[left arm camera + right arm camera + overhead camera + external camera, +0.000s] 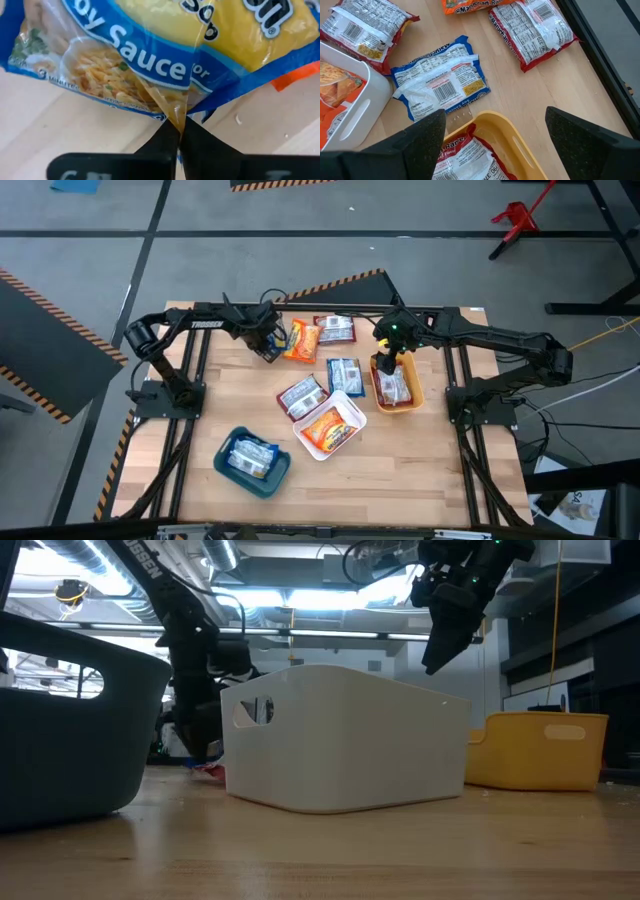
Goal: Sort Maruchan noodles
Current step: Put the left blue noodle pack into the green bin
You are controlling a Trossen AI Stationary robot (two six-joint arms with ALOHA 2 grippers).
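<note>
Glossy blue packet (150, 55) crinkles where the left fingers (177, 142) pinch its clear seam, just above the wooden tabletop (60, 135). Right fingers (492, 137), spread wide, hover over the yellow bin (515, 145) holding a red-and-silver packet (470, 160); another blue packet (440, 82) lies flat just beyond.

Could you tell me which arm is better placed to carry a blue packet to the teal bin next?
Left. The left gripper is already shut on a blue glossy plastic soy-sauce noodle packet, on the teal plastic bin's side. The right gripper hangs open and empty over the orange plastic bin.
</note>
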